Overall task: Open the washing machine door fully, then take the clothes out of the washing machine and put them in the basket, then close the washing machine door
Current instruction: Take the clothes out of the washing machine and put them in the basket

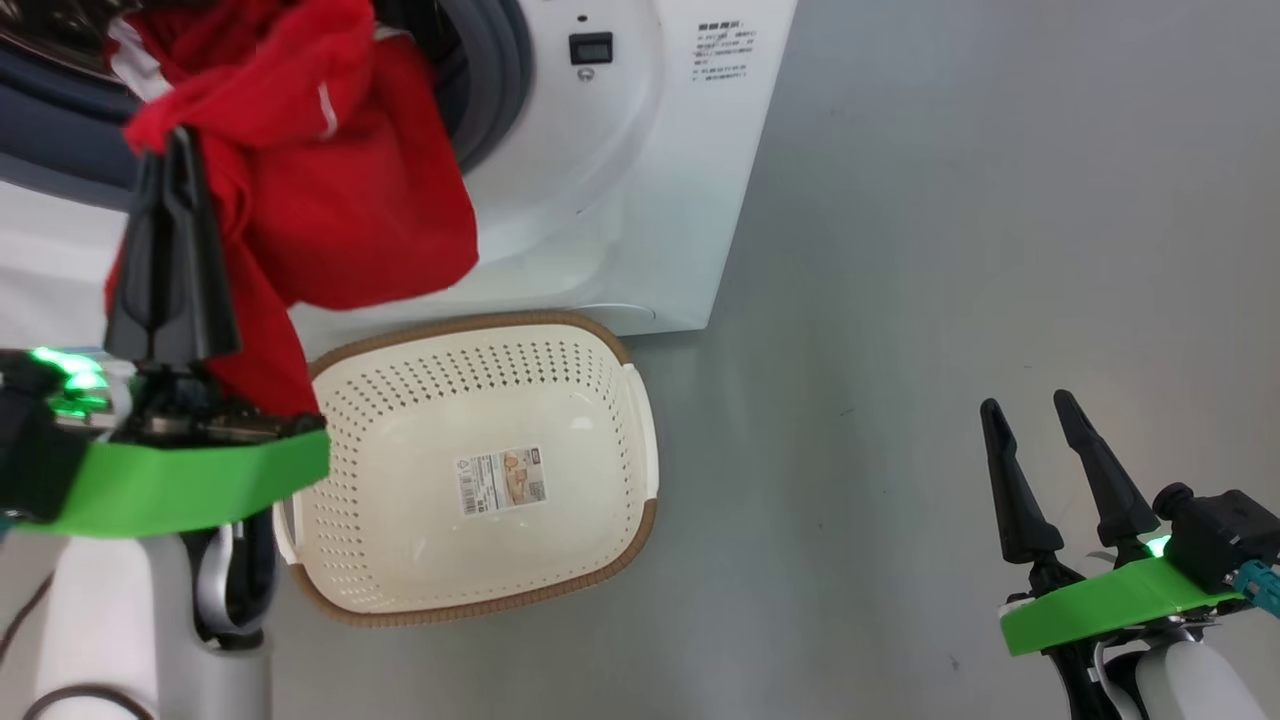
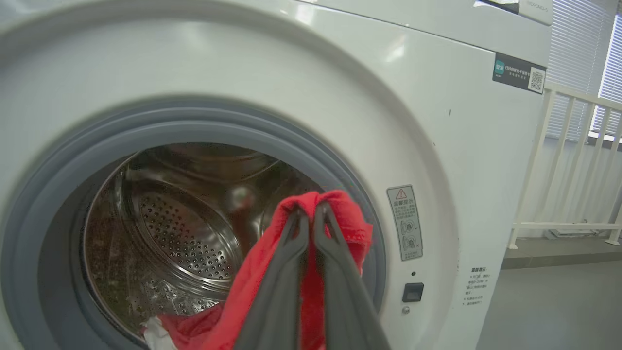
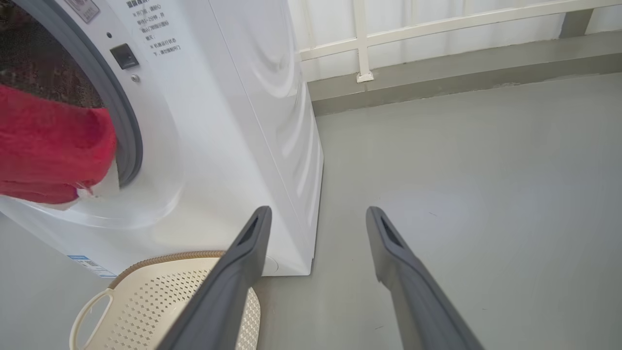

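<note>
My left gripper (image 1: 180, 140) is shut on the red clothes (image 1: 320, 170), which hang from the washing machine (image 1: 640, 180) mouth down toward the basket (image 1: 640, 420). In the left wrist view the fingertips (image 2: 299, 218) pinch a fold of red clothes (image 2: 340, 204) in front of the steel drum (image 2: 184, 233), and the rest of the fabric trails back over the gasket into the drum. The cream basket with its brown rim stands on the floor below the opening, with only a sticker inside. My right gripper (image 1: 1028, 405) is open over bare floor at the lower right, holding nothing. The washing machine door is out of view.
Grey floor (image 1: 1000, 200) spreads to the right of the washing machine. A white railing (image 3: 437, 24) and a low step run along the wall behind it. The basket (image 3: 146, 301) lies just left of my right gripper (image 3: 316, 218) in the right wrist view.
</note>
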{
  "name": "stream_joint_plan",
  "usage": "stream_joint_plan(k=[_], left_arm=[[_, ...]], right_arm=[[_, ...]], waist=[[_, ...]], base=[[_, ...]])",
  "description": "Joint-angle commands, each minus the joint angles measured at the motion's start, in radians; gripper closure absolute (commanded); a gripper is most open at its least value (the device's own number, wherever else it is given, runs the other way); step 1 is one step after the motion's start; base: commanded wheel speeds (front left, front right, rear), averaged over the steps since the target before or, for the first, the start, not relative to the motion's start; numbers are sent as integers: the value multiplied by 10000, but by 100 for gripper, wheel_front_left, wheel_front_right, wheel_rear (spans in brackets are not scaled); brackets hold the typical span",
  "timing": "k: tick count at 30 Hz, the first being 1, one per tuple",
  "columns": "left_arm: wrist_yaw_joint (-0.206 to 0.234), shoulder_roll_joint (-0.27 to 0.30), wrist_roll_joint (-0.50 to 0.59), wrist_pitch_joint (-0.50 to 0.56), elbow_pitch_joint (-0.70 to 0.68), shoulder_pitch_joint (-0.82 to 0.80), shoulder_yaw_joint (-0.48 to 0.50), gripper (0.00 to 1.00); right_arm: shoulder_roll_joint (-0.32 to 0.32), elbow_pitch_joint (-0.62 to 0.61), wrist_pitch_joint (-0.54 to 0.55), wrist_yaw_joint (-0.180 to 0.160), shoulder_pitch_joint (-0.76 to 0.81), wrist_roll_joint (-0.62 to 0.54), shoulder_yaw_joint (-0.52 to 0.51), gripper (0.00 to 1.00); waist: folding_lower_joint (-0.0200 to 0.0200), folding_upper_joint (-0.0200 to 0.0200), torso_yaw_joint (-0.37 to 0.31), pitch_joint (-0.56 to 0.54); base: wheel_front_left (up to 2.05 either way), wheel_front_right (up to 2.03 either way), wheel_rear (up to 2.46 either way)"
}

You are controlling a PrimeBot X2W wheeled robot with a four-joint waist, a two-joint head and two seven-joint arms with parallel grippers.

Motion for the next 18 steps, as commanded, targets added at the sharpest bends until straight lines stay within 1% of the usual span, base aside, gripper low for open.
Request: stream_joint_plan(k=[1, 8, 9, 11, 14, 18], left_arm=[[-34, 199, 34, -47, 68, 250, 206, 100], [204, 198, -213, -47, 1581, 461, -86, 100], [204, 198, -213, -47, 1581, 461, -86, 100], [233, 198, -321, -47, 2129, 428, -190, 100], [232, 198, -771, -47, 2956, 280, -205, 100], [185, 197, -736, -47, 3959, 25, -199, 100]], right_arm=[[-91, -269, -65, 62, -79, -63, 249, 0], [-56, -332, -65, 62, -271, -59, 235, 0], [-56, -332, -65, 62, -271, -59, 235, 0], [-56, -366, -65, 62, -357, -58, 222, 0], [-47, -396, -65, 62, -493, -54, 247, 0], [-31, -415, -65, 62, -660, -40, 297, 0]], waist=[[0, 0, -50, 151], [0, 0, -45, 699], [0, 0, -45, 699], [0, 0, -40, 881], [0, 0, -71, 1135], [0, 0, -146, 1435]], base=[[0, 0, 0], [0, 0, 0], [0, 0, 0], [0, 0, 0], [0, 0, 0], [0, 0, 0]])
